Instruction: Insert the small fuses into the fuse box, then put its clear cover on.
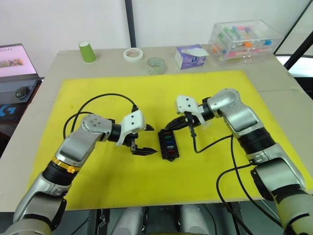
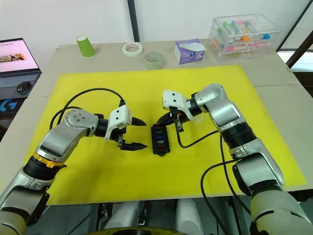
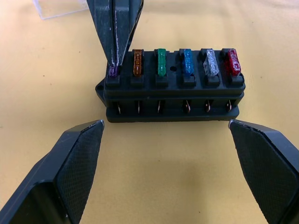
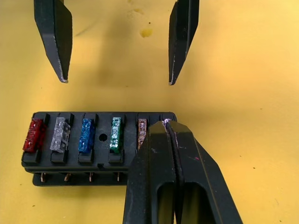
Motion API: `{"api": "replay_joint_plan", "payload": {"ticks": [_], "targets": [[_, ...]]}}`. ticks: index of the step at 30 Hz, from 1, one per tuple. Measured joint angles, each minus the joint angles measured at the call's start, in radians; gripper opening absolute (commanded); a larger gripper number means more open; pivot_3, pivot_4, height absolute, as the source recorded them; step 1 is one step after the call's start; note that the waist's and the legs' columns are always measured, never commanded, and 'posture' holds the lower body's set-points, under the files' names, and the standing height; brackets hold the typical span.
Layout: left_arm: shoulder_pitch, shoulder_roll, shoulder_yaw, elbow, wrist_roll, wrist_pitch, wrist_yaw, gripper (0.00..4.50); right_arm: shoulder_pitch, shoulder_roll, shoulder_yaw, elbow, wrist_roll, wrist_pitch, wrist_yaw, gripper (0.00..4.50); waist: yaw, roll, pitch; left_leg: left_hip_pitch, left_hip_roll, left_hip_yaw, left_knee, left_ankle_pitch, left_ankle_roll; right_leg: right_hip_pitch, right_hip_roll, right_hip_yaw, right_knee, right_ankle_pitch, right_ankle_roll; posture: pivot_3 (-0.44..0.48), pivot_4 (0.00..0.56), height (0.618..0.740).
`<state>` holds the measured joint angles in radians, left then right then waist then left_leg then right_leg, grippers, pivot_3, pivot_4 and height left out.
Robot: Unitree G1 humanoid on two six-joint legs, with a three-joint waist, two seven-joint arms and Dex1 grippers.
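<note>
I am working over a yellow mat (image 1: 98, 171) on a table, with the black fuse box (image 1: 168, 144) lying near the mat's middle, between my two arms.

My right gripper (image 3: 114, 63) comes down on the end slot of the fuse box, its two black fingers pressed together, tips touching a small purple fuse (image 3: 112, 71) that sits low in that slot. I cannot tell whether the fingers pinch the fuse or only press on its top. The other five slots hold an amber fuse (image 3: 138, 62), a green fuse (image 3: 161, 61), a blue fuse (image 3: 187, 61), a clear fuse (image 3: 210, 62) and a red fuse (image 3: 232, 62), all upright in a row.

My left gripper (image 1: 143, 139) hovers just beside the box on the mat, jaws spread wide and holding nothing.

The clear cover (image 3: 63, 7) lies on the mat just beyond the fuse box, seen past it in the left wrist view.

I judge this to be the seating of the sixth and last fuse. The next move, as I read it, calls for a straight, gentle push until the purple fuse stands level with its neighbours, then lifting the right fingers clear without dragging it out. After that comes fetching the cover, which is hard to see against the mat, and aligning it squarely over the box, perhaps with the left gripper steadying the box's sides.
</note>
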<state>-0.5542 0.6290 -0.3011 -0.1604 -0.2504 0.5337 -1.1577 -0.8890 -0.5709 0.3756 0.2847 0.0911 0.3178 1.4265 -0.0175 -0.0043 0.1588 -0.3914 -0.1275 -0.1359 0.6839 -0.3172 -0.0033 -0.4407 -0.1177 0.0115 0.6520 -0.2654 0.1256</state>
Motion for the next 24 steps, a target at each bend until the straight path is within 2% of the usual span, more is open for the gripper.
{"api": "replay_joint_plan", "payload": {"ticks": [24], "targets": [[0.001, 0.000, 0.000, 0.000, 0.002, -0.003, -0.001, 4.50, -0.009, -0.001, 0.002, 0.011, -0.010, 0.035, 0.006, 0.02, 0.001, 0.000, 0.000, 0.000, 0.000, 0.000, 0.000, 0.000, 0.000, 0.000, 0.000, 0.000, 0.000, 0.000, 0.000, 0.000, 0.150, 0.740]]}}
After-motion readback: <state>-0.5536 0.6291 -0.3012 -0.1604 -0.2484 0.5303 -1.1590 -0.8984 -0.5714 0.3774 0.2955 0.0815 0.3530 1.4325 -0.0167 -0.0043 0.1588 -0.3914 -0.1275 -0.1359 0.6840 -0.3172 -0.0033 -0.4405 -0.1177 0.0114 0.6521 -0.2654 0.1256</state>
